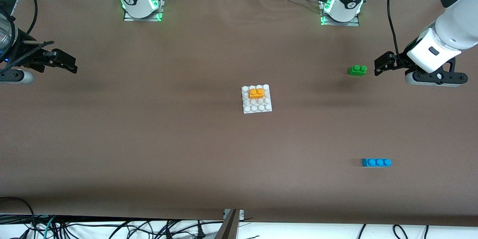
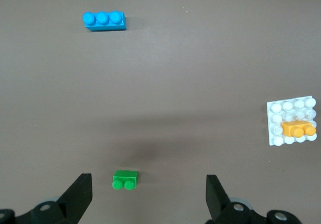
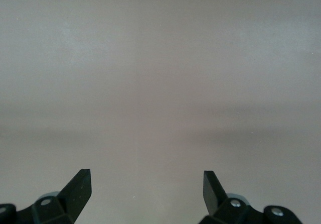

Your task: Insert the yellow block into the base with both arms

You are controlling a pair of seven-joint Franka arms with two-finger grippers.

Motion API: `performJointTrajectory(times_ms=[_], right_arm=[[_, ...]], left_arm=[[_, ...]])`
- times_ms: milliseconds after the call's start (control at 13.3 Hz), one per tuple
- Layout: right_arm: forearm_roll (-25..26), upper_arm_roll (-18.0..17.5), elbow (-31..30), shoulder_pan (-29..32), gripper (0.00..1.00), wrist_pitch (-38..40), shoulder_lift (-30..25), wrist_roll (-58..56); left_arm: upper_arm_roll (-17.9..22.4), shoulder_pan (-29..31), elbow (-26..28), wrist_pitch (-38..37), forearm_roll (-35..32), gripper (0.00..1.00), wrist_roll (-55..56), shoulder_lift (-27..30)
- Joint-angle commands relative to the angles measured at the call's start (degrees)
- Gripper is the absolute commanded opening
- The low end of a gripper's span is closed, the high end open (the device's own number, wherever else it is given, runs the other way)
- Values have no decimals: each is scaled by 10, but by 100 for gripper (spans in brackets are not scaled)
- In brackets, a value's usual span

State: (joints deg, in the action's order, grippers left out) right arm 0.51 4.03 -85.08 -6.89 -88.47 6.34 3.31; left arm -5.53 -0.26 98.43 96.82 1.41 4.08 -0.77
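The yellow block [image 1: 258, 92] sits on the white studded base [image 1: 256, 99] at mid table, on the part of the plate farther from the front camera. It also shows in the left wrist view [image 2: 298, 129] on the base [image 2: 292, 121]. My left gripper [image 1: 381, 65] hangs open and empty in the air at the left arm's end of the table, beside the green brick [image 1: 357, 70]; its view shows that brick [image 2: 125, 179] below, between the fingers. My right gripper [image 1: 67, 62] hangs open and empty over bare table at the right arm's end [image 3: 146, 184].
A blue three-stud brick [image 1: 376, 162] lies nearer the front camera toward the left arm's end, also in the left wrist view [image 2: 104, 21]. The brown table cover ends at the front edge, with cables below it.
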Motion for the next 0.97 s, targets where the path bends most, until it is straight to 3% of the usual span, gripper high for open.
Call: performJointTrajectory(times_ms=[0, 900], right_arm=[[-1, -3, -2, 2, 99, 1, -10, -8], [-1, -5, -2, 2, 99, 1, -10, -4]], left_arm=[[12, -10, 19, 12, -13, 100, 0, 17], [32, -10, 14, 4, -12, 100, -38, 20]])
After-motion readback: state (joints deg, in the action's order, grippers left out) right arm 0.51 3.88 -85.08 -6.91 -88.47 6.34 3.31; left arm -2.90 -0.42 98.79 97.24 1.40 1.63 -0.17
